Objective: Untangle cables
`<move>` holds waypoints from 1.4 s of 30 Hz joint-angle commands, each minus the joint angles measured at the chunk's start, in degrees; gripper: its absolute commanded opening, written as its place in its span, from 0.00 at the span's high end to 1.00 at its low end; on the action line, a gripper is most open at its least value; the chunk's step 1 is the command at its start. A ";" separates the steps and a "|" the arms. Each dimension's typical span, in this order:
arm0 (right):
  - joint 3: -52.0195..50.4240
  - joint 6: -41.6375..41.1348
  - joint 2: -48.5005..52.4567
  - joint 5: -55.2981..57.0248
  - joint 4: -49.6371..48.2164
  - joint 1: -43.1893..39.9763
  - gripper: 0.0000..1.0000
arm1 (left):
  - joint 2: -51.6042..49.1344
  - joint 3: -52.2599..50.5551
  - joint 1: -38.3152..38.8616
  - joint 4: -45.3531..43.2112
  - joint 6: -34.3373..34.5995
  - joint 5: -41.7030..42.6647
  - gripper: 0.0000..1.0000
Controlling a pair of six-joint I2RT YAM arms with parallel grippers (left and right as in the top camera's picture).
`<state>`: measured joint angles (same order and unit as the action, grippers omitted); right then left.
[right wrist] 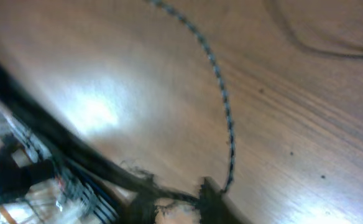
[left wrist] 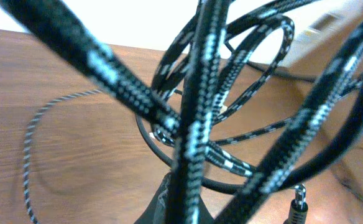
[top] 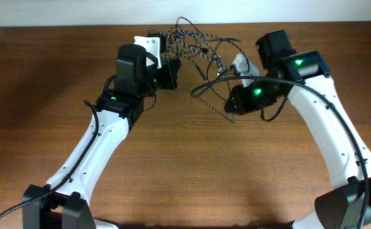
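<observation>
The speckled cable (top: 197, 42) and the thin black cable (top: 231, 43) hang tangled above the table's far middle. My left gripper (top: 169, 71) is at the tangle's left edge. In the left wrist view it (left wrist: 184, 210) looks shut on a speckled strand (left wrist: 197, 124), with black cable (left wrist: 229, 184) behind and a small plug end (left wrist: 298, 202) beside it. My right gripper (top: 232, 109) is right of the tangle, at the end of a slack speckled strand (top: 209, 103). The blurred right wrist view shows that strand (right wrist: 222, 99) running into the jaws (right wrist: 191, 202).
The wooden table (top: 185, 165) spans the view. A small white object (top: 240, 62) sits by the right arm's wrist. The arms' own thick black cables (top: 312, 95) loop along the white links.
</observation>
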<state>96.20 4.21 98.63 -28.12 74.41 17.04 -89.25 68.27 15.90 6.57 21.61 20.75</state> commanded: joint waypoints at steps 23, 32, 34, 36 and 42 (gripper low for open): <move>0.44 5.29 -0.74 22.88 11.41 4.52 0.40 | 1.20 1.05 -12.09 18.29 37.46 -10.36 1.00; 0.44 13.20 -0.74 10.75 16.31 -2.91 0.01 | 1.20 1.05 -17.84 27.96 43.12 -17.18 0.92; 0.11 13.18 -0.63 10.71 16.26 -1.86 0.01 | 1.20 1.05 -18.91 19.54 50.36 -10.80 0.90; -1.55 13.18 -0.35 10.51 16.04 -0.90 0.01 | 1.20 1.05 -19.43 -0.44 47.93 4.11 0.95; -4.94 12.92 3.34 10.78 14.49 -1.38 0.01 | 1.20 1.05 -22.69 -43.52 43.43 22.51 1.00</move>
<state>91.68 16.73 101.10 -16.64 88.92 16.27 -88.38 69.14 -3.46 -33.67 67.90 36.58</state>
